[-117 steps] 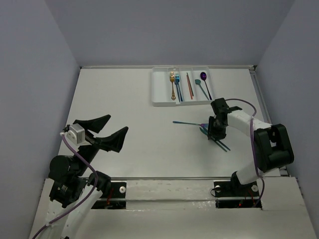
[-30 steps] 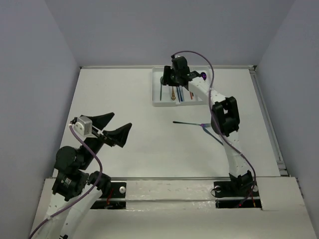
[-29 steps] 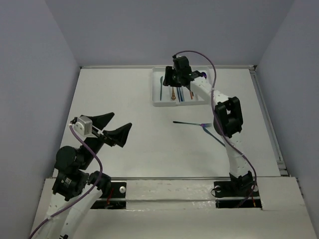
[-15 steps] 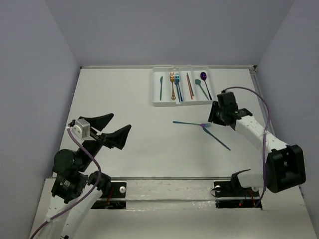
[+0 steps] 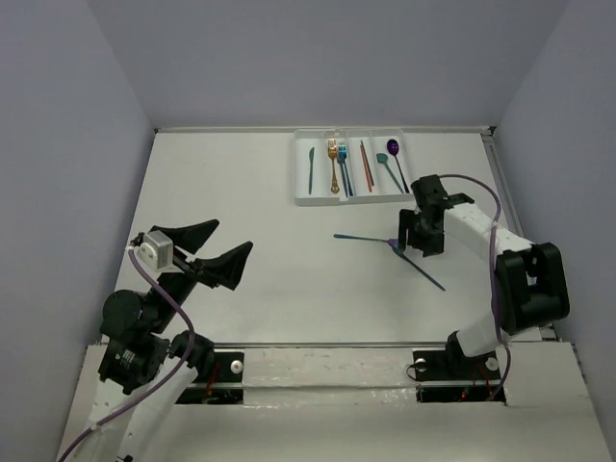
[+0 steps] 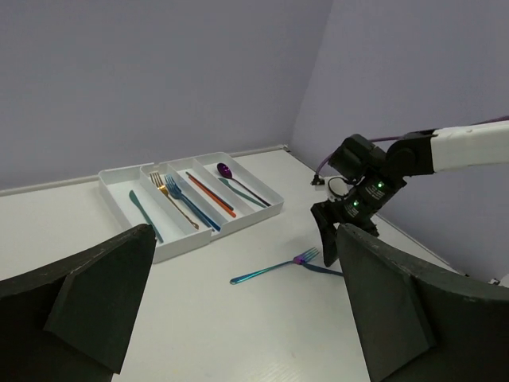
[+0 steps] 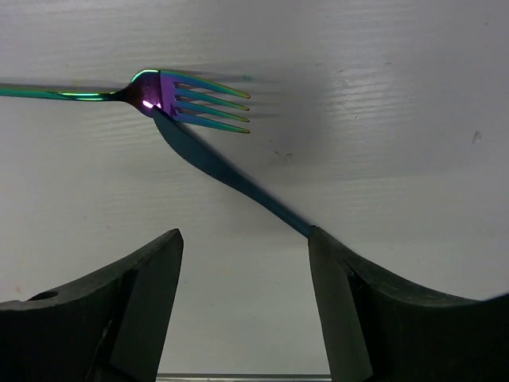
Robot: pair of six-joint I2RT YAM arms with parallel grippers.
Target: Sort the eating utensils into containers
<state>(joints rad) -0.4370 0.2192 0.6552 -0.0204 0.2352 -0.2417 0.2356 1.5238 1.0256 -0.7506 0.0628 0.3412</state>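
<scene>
Right wrist: right gripper (image 7: 242,239), spread and empty, hovers over the blue knife (image 7: 231,175). Pinch its handle, avoiding the fork (image 7: 159,94). Left gripper (image 5: 231,237) idles, spread.

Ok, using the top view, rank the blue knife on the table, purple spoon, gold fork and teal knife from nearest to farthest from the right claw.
From the right claw:
1. Blue knife, on the table, directly beneath it.
2. Purple spoon, rightmost compartment of the tray.
3. Gold fork, second compartment from left.
4. Teal knife, leftmost compartment.
</scene>
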